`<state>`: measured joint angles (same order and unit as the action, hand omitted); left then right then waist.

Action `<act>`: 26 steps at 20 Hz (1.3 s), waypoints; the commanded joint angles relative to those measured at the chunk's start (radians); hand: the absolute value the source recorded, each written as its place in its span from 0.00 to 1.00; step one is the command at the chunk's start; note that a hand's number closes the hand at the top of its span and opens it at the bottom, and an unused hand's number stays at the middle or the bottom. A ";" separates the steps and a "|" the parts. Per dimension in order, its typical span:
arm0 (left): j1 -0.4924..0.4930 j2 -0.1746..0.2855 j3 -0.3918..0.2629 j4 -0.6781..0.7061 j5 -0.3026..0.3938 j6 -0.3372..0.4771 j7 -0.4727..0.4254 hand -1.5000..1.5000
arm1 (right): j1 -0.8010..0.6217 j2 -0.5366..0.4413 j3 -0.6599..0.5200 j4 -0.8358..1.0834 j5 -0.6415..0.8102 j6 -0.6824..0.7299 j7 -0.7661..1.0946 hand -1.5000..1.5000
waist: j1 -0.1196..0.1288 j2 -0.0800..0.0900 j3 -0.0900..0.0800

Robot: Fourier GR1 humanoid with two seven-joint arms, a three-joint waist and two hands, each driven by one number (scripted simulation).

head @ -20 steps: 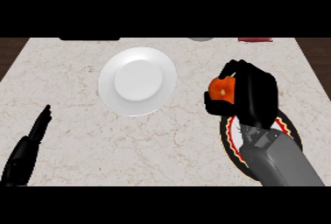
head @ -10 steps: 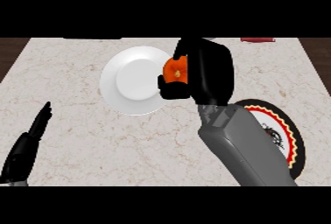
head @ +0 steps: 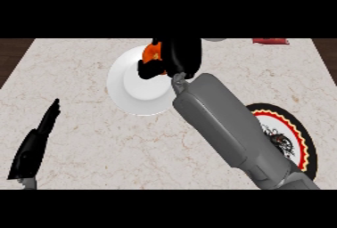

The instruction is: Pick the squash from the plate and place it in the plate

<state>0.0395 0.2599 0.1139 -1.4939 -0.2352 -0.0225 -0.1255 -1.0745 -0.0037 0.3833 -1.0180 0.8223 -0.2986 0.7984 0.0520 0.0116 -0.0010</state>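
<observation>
My right hand (head: 176, 55) is curled round the orange squash (head: 152, 52), of which only a small part shows between the black fingers. Hand and squash hang over the upper right part of the plain white plate (head: 132, 91). The grey right forearm runs from the lower right across the counter. It covers the left side of the patterned plate (head: 293, 133), which has a black rim, a red and yellow band and a white middle. My left hand (head: 36, 142) rests open at the lower left, fingers straight and pointing up.
A red object (head: 270, 41) and a grey object (head: 214, 39) lie at the counter's far edge. The marble counter ends in dark wood at the far left (head: 10, 58) and at the far right.
My right hand has carried the squash from above the patterned plate leftward and away from me, to over the white plate. The left hand has stayed still.
</observation>
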 commanded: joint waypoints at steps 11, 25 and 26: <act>-0.044 -0.032 -0.050 0.006 -0.024 -0.009 -0.017 0.50 | -0.100 0.004 0.093 0.396 -0.429 -0.160 -0.184 1.00 | 0.076 0.020 0.000; -0.075 -0.030 -0.037 -0.013 -0.004 -0.028 0.041 0.50 | -0.127 0.004 0.066 0.492 -0.577 -0.574 -0.277 0.00 | 0.064 0.016 0.002; -0.067 0.000 -0.023 -0.011 -0.007 -0.038 0.024 0.50 | -0.124 0.004 0.062 0.482 -0.592 -0.625 -0.271 0.00 | 0.068 0.015 0.001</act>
<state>-0.0387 0.2475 0.0850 -1.4892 -0.2452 -0.0512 -0.1021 -1.1999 -0.0005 0.4650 -0.5263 0.2666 -0.7771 0.5653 0.1223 0.0298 -0.0001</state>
